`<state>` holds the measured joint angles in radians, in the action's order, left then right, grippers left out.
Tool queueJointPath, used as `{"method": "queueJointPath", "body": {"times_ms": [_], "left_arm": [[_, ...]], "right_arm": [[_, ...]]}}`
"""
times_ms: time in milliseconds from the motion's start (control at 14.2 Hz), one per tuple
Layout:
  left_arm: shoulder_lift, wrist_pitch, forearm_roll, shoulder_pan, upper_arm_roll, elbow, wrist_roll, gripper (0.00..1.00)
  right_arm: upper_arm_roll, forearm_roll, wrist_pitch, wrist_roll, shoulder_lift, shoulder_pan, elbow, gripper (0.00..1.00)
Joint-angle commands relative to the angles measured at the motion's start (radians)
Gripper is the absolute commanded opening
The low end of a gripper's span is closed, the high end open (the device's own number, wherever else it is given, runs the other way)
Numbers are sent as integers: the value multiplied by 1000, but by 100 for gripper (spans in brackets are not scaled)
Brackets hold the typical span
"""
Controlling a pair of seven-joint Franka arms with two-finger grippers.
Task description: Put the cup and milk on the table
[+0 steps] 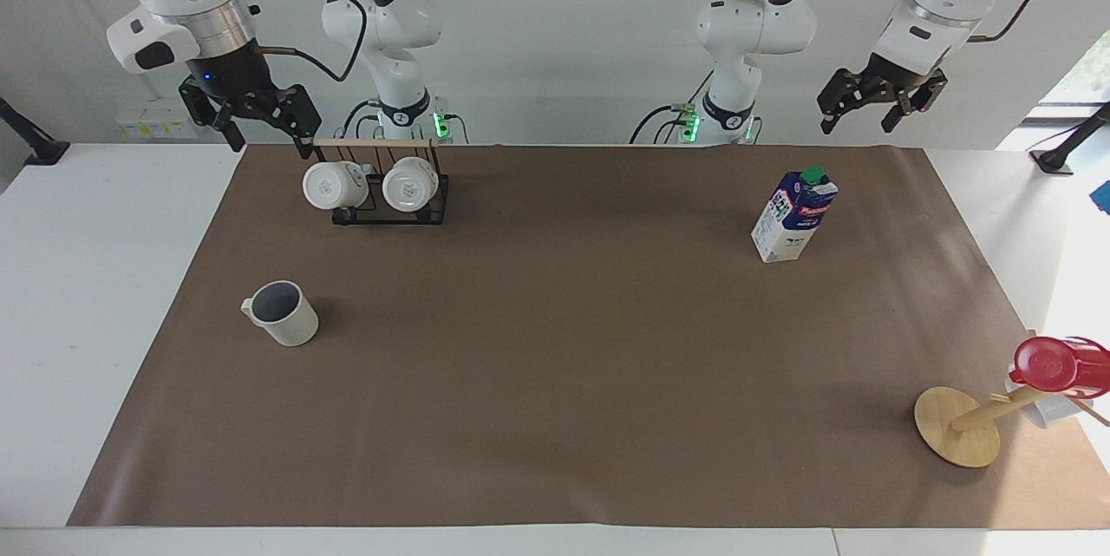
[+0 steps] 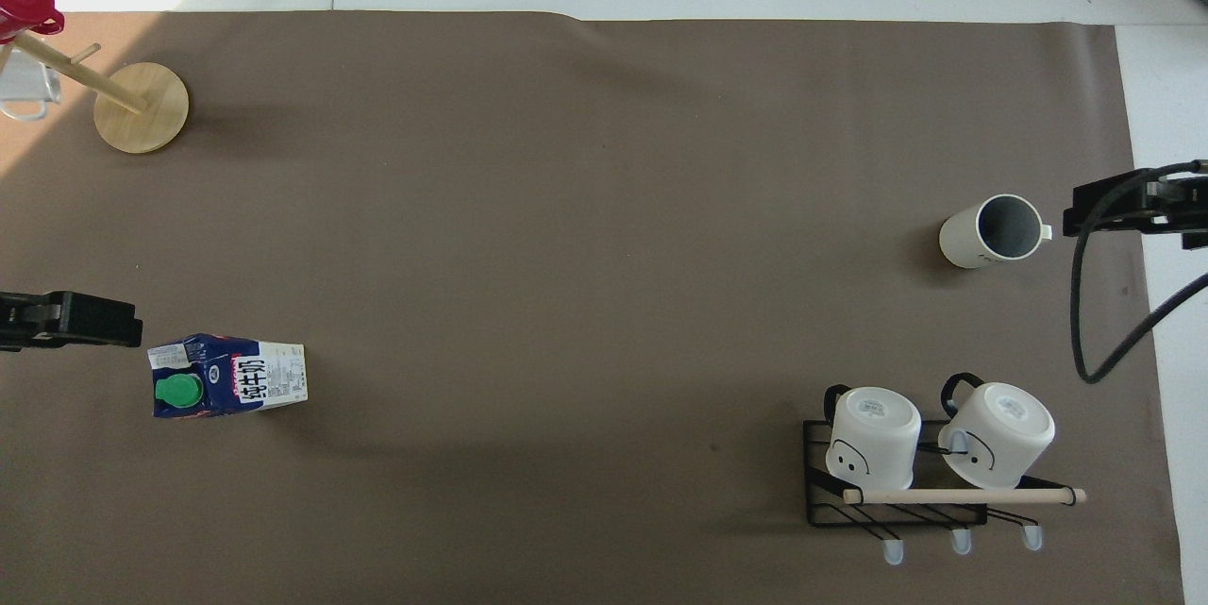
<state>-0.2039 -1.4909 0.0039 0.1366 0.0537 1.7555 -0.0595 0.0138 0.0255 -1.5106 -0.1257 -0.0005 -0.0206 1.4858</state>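
White table [image 1: 95,296] under brown sheet [image 1: 555,365]

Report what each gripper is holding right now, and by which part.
Nothing is held. The left gripper and right gripper hang open and empty above the table; the cup and milk stand free on the brown sheet.

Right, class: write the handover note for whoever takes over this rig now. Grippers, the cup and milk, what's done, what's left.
Left gripper: open, empty, raised near the milk.
Right gripper: open, empty, raised by the cup.
Milk: upright on the brown sheet, toward the left arm's end.
Cup: upright on the sheet, toward the right arm's end.
Done: both appear to stand on the table.
Left: apparently nothing; confirm.
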Motion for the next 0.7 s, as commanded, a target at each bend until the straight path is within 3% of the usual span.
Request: {"method": "queueJointPath", "body": {"times_ms": [0, 634], "left_arm": [[-20, -3, -12, -9, -2, 19, 12, 100], [-11, -6, -12, -8, -2, -5, 12, 100]], "right_arm": [[2, -16, 7, 31, 8, -10, -19, 100], [-1, -16, 10, 26, -3, -7, -9, 100]]}}
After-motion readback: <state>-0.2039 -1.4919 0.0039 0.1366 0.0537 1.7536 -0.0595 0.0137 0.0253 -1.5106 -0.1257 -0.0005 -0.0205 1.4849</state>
